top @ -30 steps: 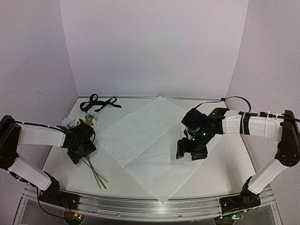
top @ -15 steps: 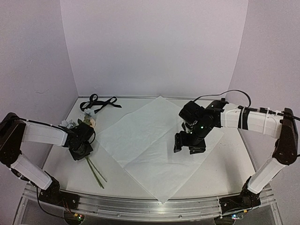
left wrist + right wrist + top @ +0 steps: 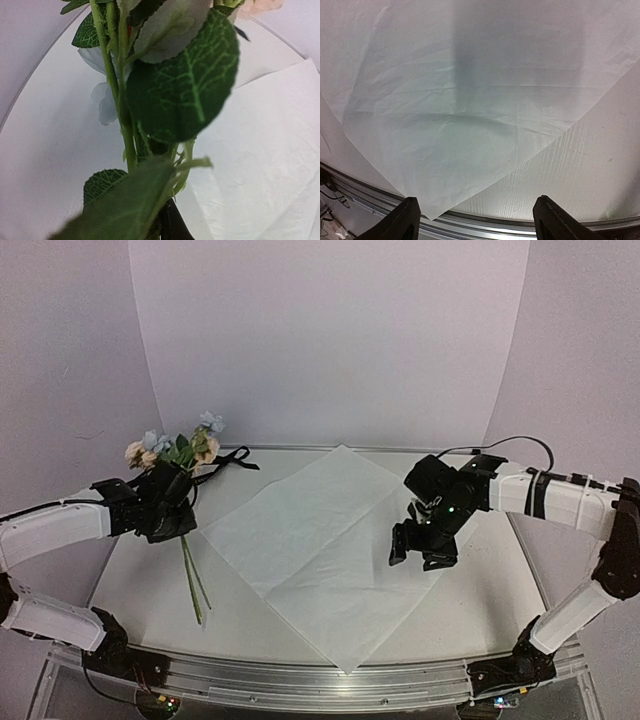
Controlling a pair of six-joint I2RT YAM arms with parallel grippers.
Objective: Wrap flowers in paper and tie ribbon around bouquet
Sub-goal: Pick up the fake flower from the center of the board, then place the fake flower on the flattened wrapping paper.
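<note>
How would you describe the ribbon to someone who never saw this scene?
Find the white paper in the middle of the table, then look past its far left edge, near the back wall. The ribbon lies there, partly behind the raised flowers: the only thin, black, looping strip on the table.

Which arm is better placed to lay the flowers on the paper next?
Left. The left hand is shut on the flowers, beside the paper; the right hand hangs open over the paper, holding nothing.

High rear overview, wrist close-ups, paper (image 3: 300, 540) shared
</note>
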